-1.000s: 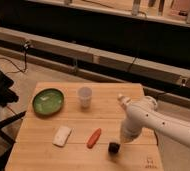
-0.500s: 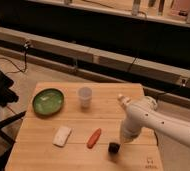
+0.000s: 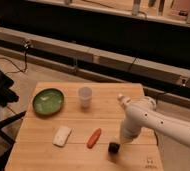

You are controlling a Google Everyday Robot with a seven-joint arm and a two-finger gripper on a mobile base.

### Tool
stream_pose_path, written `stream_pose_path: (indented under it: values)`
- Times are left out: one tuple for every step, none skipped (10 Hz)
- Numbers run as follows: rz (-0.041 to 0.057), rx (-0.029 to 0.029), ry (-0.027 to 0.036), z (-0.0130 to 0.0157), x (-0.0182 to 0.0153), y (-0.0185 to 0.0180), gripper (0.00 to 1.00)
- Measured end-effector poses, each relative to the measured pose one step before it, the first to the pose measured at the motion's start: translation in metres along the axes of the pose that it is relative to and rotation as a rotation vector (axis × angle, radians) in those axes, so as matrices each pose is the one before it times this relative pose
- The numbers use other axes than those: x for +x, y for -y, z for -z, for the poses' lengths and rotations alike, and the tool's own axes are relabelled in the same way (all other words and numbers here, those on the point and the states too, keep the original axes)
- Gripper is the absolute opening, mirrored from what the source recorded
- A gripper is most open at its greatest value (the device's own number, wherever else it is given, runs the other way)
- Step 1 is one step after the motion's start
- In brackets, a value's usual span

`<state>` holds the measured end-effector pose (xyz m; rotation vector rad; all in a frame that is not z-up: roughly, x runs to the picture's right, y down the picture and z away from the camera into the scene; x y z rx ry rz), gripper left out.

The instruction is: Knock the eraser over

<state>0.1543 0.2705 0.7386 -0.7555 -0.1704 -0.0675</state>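
Note:
The eraser (image 3: 113, 147) is a small black block on the wooden table (image 3: 43, 155), near the front, right of the orange carrot-shaped piece (image 3: 93, 138). My gripper (image 3: 121, 139) hangs at the end of the white arm (image 3: 153, 120) that reaches in from the right. It sits just above and right of the eraser, very close to it or touching it. The arm's body hides most of the gripper.
A green plate (image 3: 48, 101) lies at the table's left. A translucent cup (image 3: 85, 97) stands at the middle back. A flat white pad (image 3: 62, 135) lies left of the carrot piece. A dark chair stands off the table's left edge.

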Motion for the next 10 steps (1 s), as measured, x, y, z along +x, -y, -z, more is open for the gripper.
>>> stream_pose_path:
  values:
    - [0.01482,-0.00674,-0.00180,-0.00123,-0.00582,0.00012,0.00]
    - [0.00167,-0.00858,0.00414,-0.00126,-0.00243,-0.00093,0.00]
    - [0.00665,-0.00700,0.00715,-0.00059,-0.00298,-0.00088,0.00]
    - [0.00772,-0.00483,0.01422,0.00011,-0.00367,-0.00019,0.00]
    - [0.00608,-0.00493,0.01457,0.00064,-0.00345,-0.00173,0.00]
    - [0.00898,-0.00630,0.01557,0.00068,-0.00608,-0.00355,0.01]
    - [0.00885,-0.00590,0.00721,0.00103,-0.00663,-0.00322,0.10]
    - [0.01036,-0.00680,0.00780,0.00024,-0.00494,-0.00244,0.21]
    - [0.00274,-0.00396,0.00880,0.00050,-0.00253,-0.00215,0.30]
    - [-0.00800,0.00191,-0.00985,-0.00147,0.00217,0.00017,0.34]
